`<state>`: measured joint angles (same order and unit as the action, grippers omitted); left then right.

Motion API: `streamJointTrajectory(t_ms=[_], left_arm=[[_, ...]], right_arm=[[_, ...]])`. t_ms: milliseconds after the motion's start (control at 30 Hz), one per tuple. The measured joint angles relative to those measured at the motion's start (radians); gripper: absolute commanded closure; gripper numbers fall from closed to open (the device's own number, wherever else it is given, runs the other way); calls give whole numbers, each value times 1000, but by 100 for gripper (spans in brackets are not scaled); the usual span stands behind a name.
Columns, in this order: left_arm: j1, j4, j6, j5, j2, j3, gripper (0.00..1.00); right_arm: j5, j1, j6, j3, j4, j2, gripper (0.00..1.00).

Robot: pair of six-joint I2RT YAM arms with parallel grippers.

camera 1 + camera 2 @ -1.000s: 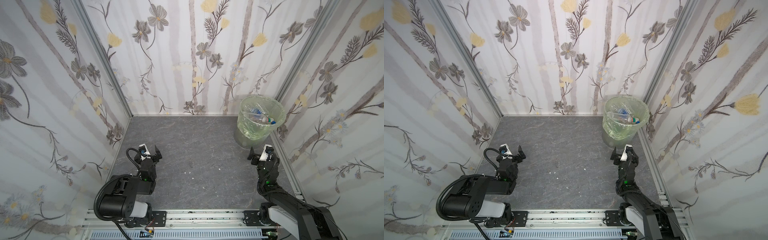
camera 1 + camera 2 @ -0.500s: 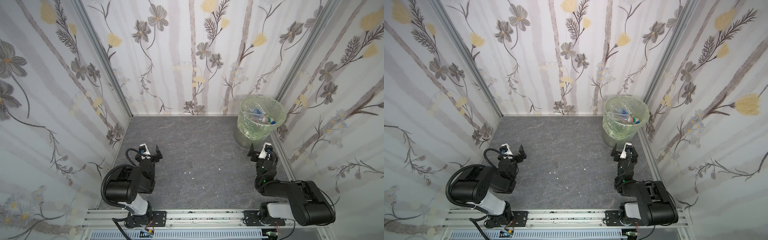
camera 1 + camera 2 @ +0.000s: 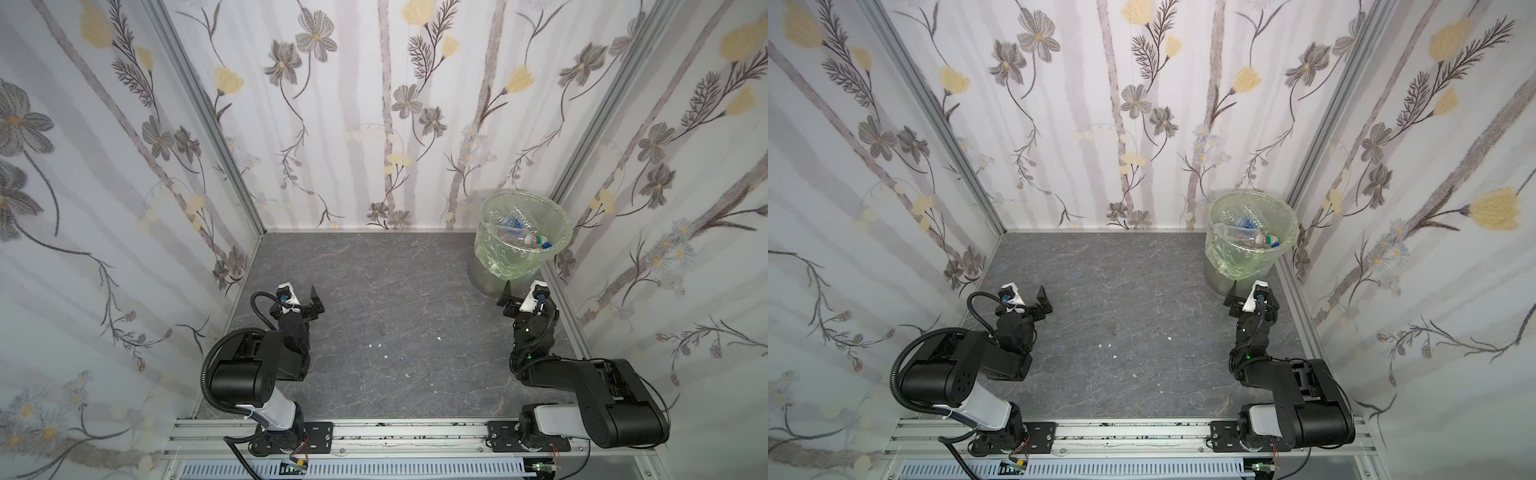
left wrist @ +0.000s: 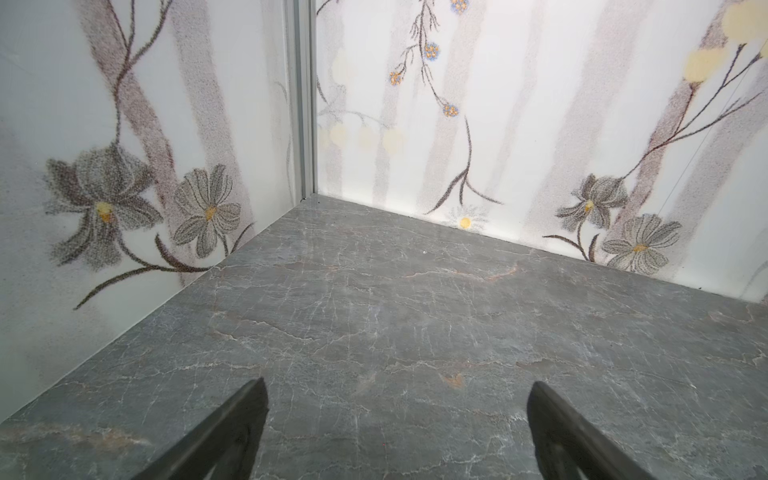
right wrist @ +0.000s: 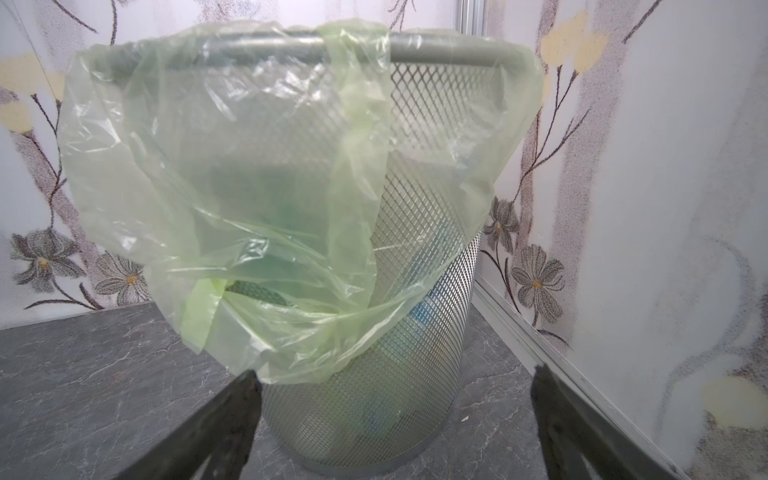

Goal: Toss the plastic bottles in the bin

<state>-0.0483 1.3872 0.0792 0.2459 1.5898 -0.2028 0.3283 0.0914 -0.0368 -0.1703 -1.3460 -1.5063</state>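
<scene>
At the far right corner of the tabletop (image 3: 395,291) stands one bin (image 3: 481,274): a round grey mesh basket, wider at the rim, lined with one thin pale green bag (image 5: 249,166) folded over its edge. The plastic bottles (image 3: 517,237) lie inside it, clear, with blue and green labels. At least two show in both top views; the full count cannot be told. Left jaws: spread wide, empty, over bare tabletop. Right jaws: spread wide, empty, just before the bin's wall.
</scene>
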Motion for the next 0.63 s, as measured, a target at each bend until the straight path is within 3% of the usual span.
streamJointTrajectory(t_ms=[633], left_arm=[[0, -8, 0, 0, 0, 0, 0]], right_arm=[[-43, -30, -15, -18, 22, -2, 0]])
